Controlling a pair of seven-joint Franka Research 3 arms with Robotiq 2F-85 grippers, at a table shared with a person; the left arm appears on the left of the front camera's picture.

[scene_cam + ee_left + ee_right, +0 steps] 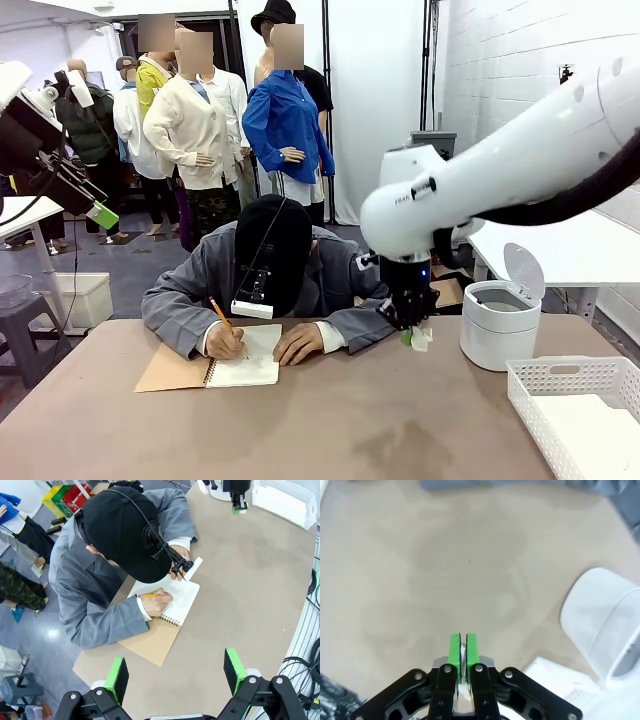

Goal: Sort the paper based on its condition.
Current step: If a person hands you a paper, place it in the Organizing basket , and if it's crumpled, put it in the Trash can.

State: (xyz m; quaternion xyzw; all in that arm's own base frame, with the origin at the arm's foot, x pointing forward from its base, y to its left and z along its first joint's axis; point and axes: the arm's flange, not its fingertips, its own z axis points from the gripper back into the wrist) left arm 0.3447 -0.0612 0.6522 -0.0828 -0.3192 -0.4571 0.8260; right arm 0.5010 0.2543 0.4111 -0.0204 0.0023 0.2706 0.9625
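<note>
1. One sheet of paper (421, 338) is pinched between your right gripper (463, 652) pads, jaws nearly together, a white edge showing between the green; it hangs above the table (350, 420).
2. One white basket (580, 410) lies below and to that gripper's right, with flat paper in it.
3. One lidded bin (500, 320), lid up, stands just right of it. I'd judge you're mid-carry: decide smooth or crumpled, then swing over the matching container.
4. One notebook (240, 362) lies well left, a person writing in it.
5. Your left gripper (175, 672) hangs wide open, empty, high above the table.
</note>
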